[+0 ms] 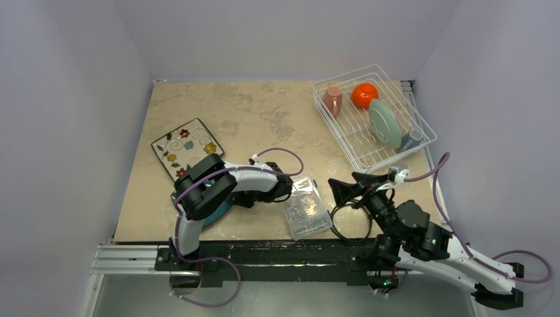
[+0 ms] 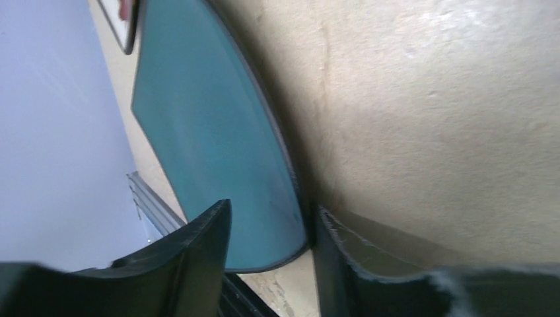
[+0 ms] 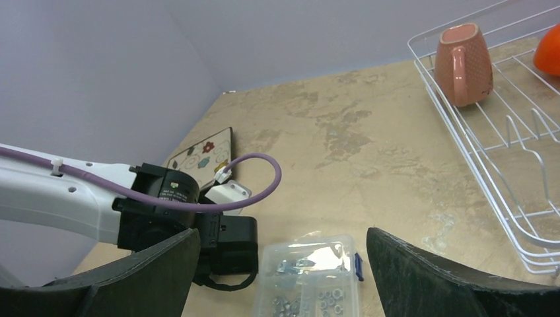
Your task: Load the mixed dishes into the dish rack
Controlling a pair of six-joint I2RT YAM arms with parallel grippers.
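The dark teal square plate (image 2: 211,132) lies flat near the table's front edge, mostly under my left arm in the top view (image 1: 221,210). My left gripper (image 2: 272,211) is open, low at the plate's corner, one finger over the plate and the other beside its rim. The white floral square plate (image 1: 187,147) lies flat behind it. The white wire dish rack (image 1: 360,135) at the back right holds the pink cup (image 1: 332,100), orange bowl (image 1: 364,95), pale green plate (image 1: 384,123) standing on edge, and grey mug (image 1: 411,139). My right gripper (image 1: 353,187) is open and empty, in front of the rack.
A clear plastic box of small parts (image 1: 306,208) lies between the arms near the front edge, also seen between my right gripper's fingers in the right wrist view (image 3: 307,284). A coiled black cable (image 1: 350,221) lies right of it. Walls close in on three sides.
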